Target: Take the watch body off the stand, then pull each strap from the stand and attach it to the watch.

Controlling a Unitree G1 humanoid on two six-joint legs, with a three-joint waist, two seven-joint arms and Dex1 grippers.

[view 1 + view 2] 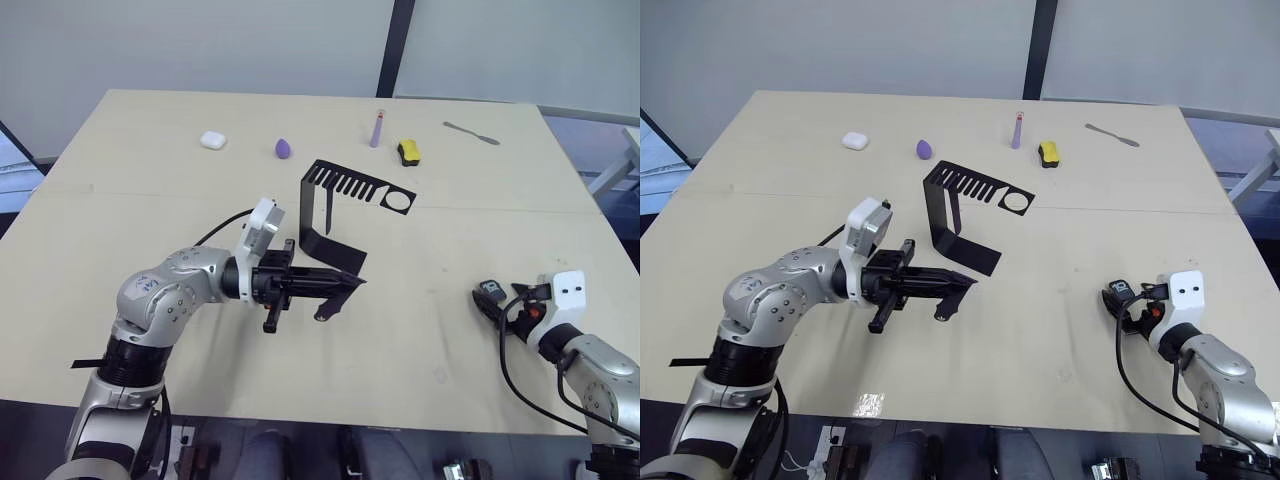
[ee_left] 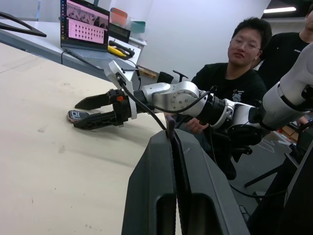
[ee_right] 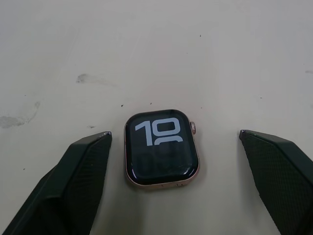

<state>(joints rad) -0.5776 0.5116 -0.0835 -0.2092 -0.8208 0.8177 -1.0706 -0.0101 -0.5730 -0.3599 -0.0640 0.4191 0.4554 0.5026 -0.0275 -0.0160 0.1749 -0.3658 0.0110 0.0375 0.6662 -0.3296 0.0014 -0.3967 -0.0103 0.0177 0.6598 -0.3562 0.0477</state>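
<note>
Our right gripper [image 3: 173, 137] is released, its two fingers spread wide on either side of the watch body [image 3: 161, 149], which lies flat and face-up on the table [image 1: 450, 250], well to the right of the stand [image 1: 335, 215]. Our left gripper [image 1: 350, 283] sits just in front of the stand's base with its fingers pressed together around a thin dark strap [image 2: 171, 142], a loose end of it hanging below the fingertips.
</note>
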